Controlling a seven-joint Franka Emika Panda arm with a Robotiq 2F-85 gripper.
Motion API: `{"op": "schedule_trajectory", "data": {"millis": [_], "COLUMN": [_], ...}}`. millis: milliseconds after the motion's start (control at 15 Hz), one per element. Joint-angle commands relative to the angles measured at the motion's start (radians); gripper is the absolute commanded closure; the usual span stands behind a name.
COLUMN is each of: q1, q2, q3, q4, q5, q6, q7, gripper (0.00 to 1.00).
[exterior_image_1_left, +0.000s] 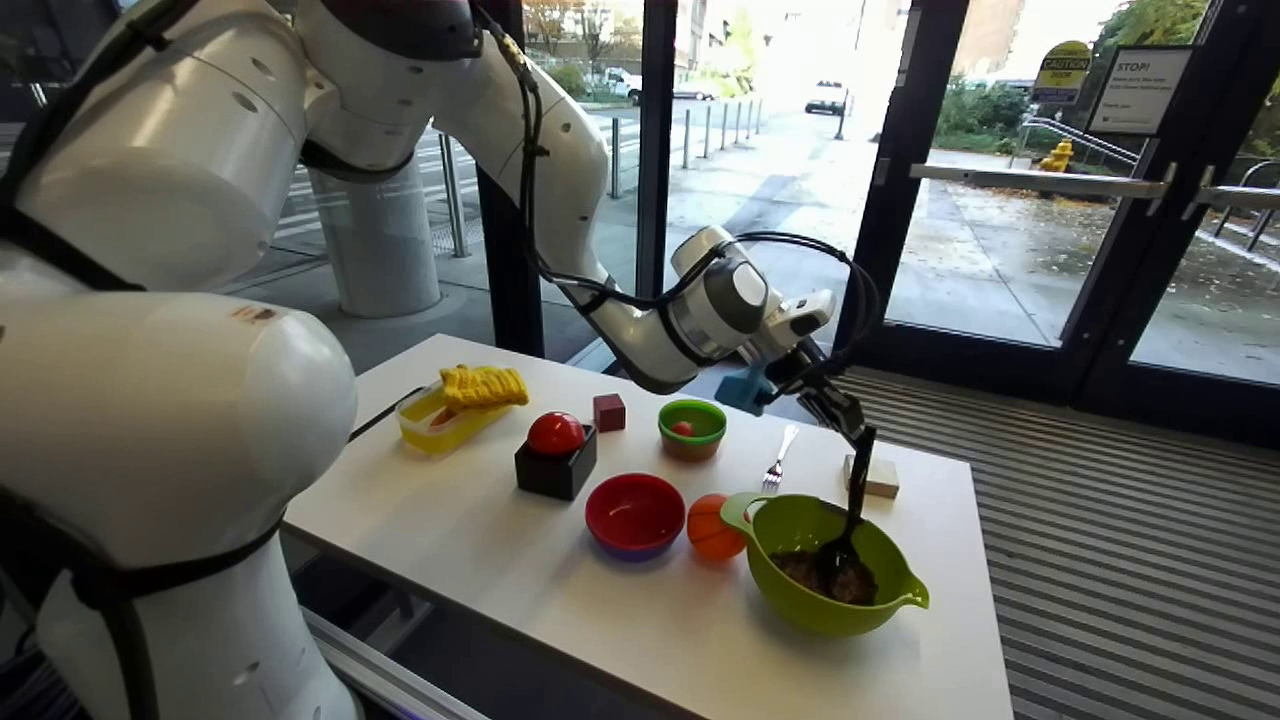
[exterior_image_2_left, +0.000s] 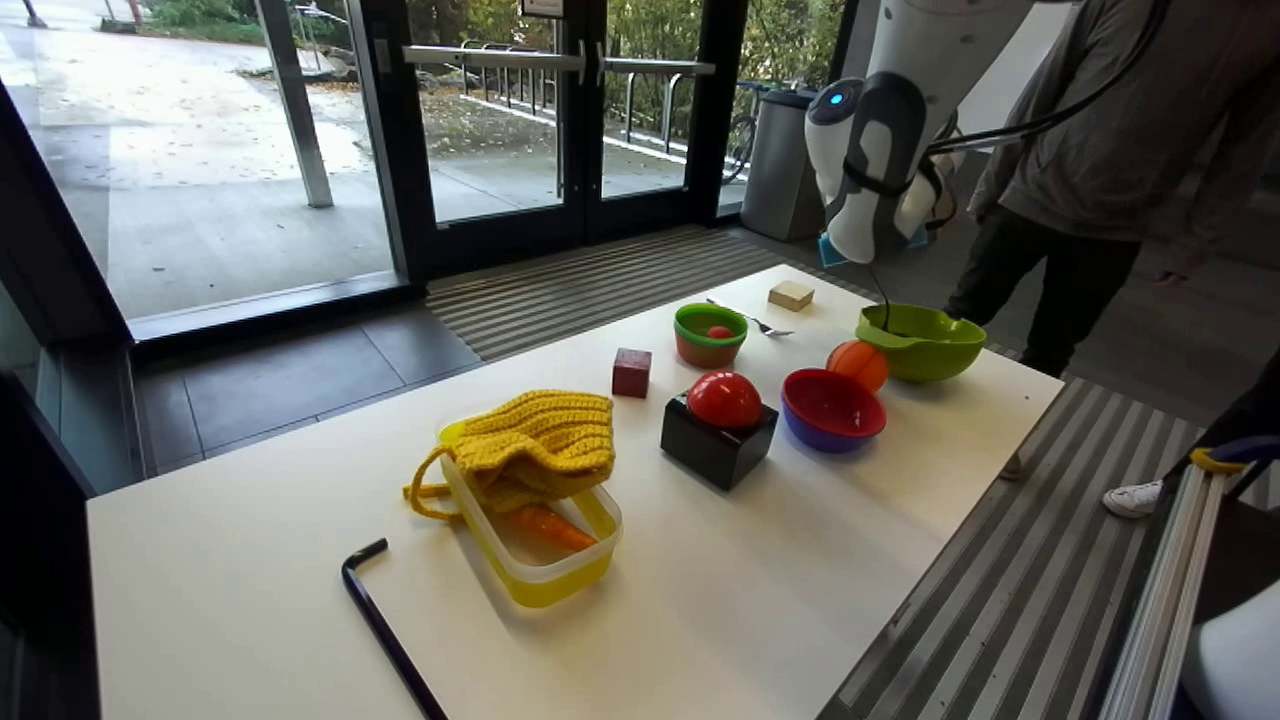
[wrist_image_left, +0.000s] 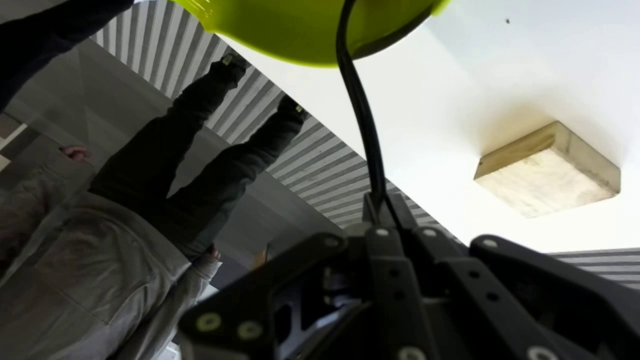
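The claw (wrist_image_left: 378, 204) is clamped on the thin handle of a black utensil (exterior_image_1_left: 860, 478), its fingers drawn in on both sides at the lower middle of the wrist view. The utensil's head rests inside the green bowl (exterior_image_1_left: 815, 612), lower right in an exterior view, among dark brown lumps (exterior_image_1_left: 797, 570). The step in hand appears to be working those lumps; whether by stirring or scooping cannot be told.

Slow, shallow strokes would serve best: the grip sits high on a narrow handle, well apart from the head, so a hard push would probably twist the utensil between the fingers. Whether the handle touches the rim is unclear, and levering on that edge is best avoided, since nothing visible holds the bowl down on the desk (exterior_image_1_left: 470, 540) and it could slide or tip. Pushes toward the left of that frame need particular care, as the orange ball (exterior_image_1_left: 714, 530) lies just beside the bowl there and might roll.
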Motion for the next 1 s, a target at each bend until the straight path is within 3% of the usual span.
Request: {"op": "schedule_trajectory", "data": {"millis": [0,933], "q1": [0.066,0.192], "q2": [0.040,0.055], "q3": [-0.056,-0.158], "q4": [-0.029,-0.077], "q5": [0.047,0.094], "q6": [0.007,-0.034], "q7": [-0.016,-0.050], "gripper": [0.99,0.99]}}
